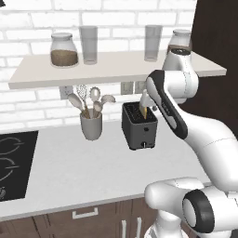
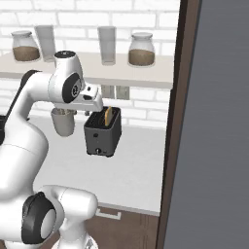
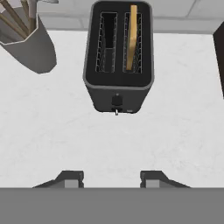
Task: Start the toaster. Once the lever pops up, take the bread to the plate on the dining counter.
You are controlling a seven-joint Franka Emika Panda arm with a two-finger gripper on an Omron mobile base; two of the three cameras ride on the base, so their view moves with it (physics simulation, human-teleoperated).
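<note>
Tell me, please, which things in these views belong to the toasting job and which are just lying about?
For the job: toaster; lever high on its front face; bread upright in one slot; claw hanging apart from the toaster.

Lying about: utensil cup; hob; shelf jars; shelf glasses.

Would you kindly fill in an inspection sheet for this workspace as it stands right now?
Surface: speckled pale worktop, with a black hob at its left end.
Job's things: dark toaster stands upright; bread sits on edge in one slot, the other slot is empty; lever is high on the front face.
Clutter: grey utensil cup with spoons beside the toaster, apart from it.
End effector: above the worktop in front of the toaster, fingers apart, holding nothing.
Cables: nothing seen.
Surroundings: white brick wall, a shelf carrying jars and glasses, a dark tall cabinet to the right.
</note>
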